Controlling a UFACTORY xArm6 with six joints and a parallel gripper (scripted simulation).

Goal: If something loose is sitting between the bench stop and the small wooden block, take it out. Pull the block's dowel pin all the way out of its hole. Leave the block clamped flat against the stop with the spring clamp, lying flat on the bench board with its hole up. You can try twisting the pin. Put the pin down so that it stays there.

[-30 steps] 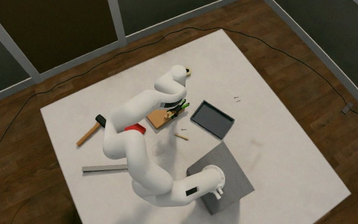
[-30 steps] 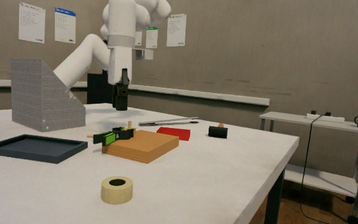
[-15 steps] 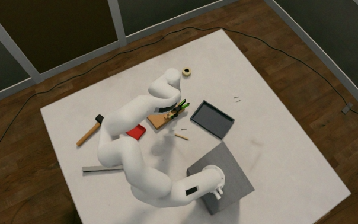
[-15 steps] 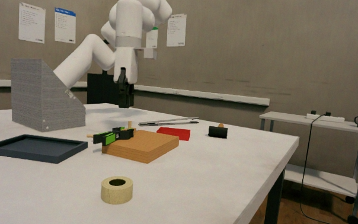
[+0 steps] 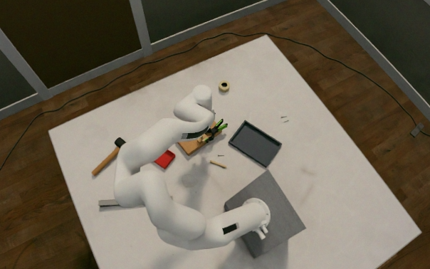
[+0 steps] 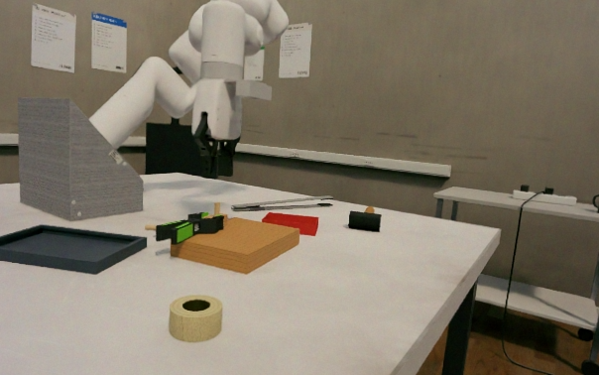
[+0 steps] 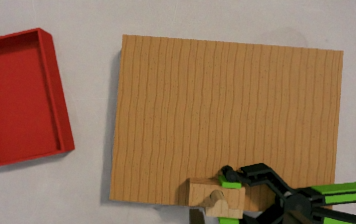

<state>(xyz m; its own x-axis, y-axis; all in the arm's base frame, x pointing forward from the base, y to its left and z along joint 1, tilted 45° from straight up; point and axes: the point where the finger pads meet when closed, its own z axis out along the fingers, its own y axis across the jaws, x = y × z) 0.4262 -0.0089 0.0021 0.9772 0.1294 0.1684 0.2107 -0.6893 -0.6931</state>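
Note:
The wooden bench board (image 5: 190, 146) (image 6: 243, 244) (image 7: 225, 110) lies mid-table. The small wooden block (image 7: 202, 192) sits at one edge of the board, with the dowel pin (image 7: 218, 201) (image 6: 216, 207) standing in its hole. The black and green spring clamp (image 5: 218, 127) (image 6: 184, 229) (image 7: 292, 196) has its jaws at the block. I cannot make out the bench stop. My gripper (image 6: 214, 161) hangs well above the board, behind the block. It is half open and holds nothing. Its fingers do not show in the wrist view.
A loose dowel (image 5: 217, 164) and a small nail (image 5: 221, 155) lie beside the board. Around it are a red tray (image 5: 165, 158) (image 6: 292, 223) (image 7: 27, 95), a dark tray (image 5: 255, 143) (image 6: 64, 246), a tape roll (image 5: 223, 87) (image 6: 195, 317), a hammer (image 5: 107, 160) and the grey arm base (image 5: 278, 199).

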